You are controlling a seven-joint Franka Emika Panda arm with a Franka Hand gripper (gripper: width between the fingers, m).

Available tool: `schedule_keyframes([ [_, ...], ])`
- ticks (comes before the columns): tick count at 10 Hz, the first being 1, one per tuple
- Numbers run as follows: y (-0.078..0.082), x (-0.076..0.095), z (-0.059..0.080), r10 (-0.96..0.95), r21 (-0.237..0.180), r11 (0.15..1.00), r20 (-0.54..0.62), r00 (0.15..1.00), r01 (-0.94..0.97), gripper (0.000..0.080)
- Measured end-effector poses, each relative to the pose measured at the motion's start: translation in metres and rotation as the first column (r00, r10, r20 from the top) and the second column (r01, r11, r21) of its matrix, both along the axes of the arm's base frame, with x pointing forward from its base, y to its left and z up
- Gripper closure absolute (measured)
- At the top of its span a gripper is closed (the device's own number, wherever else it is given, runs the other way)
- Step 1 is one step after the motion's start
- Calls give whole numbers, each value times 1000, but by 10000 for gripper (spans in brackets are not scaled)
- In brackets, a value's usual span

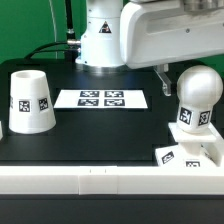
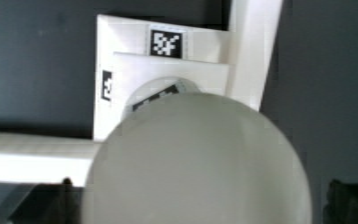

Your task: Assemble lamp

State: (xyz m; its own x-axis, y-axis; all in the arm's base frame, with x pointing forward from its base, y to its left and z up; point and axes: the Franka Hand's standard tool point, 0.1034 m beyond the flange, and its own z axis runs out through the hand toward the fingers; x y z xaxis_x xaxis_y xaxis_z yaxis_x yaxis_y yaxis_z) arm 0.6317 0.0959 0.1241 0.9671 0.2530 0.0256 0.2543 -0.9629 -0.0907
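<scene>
The round-topped bulb [image 1: 195, 100] stands upright on the flat square base [image 1: 190, 153] at the exterior view's right, near the front. In the wrist view the bulb [image 2: 194, 160] fills the space between my gripper [image 2: 197, 205], and the tagged base [image 2: 158, 50] shows beyond it. My fingers [image 2: 48, 203] are dark at either side of the bulb with a thin gap to it, so the gripper is open around it. One finger [image 1: 163, 73] shows under the white arm. The tapered shade [image 1: 30, 100] stands alone at the exterior view's left.
The marker board [image 1: 100, 98] lies flat in the middle at the back. A white wall [image 1: 100, 182] runs along the front edge of the black table, right by the base. The robot's white pedestal [image 1: 100, 40] stands behind the marker board.
</scene>
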Motion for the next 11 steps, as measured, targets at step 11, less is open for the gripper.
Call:
schedule_keyframes([
  [11,-6,7,2,818,-114,573,36,573,-811,101],
])
